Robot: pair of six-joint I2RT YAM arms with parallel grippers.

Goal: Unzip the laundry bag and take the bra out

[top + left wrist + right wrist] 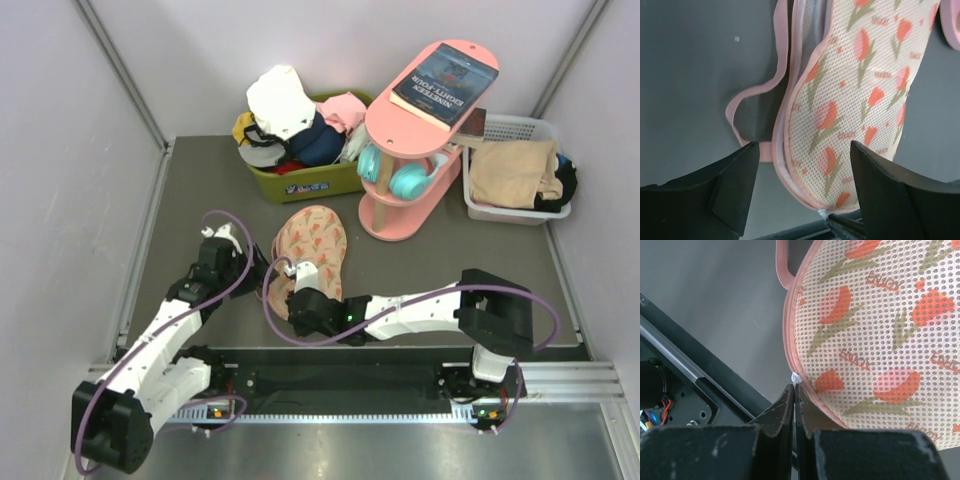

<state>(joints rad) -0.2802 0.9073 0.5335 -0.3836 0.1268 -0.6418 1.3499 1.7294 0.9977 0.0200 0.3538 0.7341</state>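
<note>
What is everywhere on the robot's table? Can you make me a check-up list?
Surface: grey table, no spills seen.
Job's things: flowery laundry bag lying mid-table, its pink loop beside it; no bra seen.
Clutter: green bin of clothes; pink shelf with a book and headphones; white basket with tan cloth.
Grippers: left gripper open, a finger on each side of the bag's near end; right gripper shut, tips at a small white bit on the zip edge.
Cables: purple cables looping along both arms.
Surroundings: pale walls; metal rail at the near edge.
</note>
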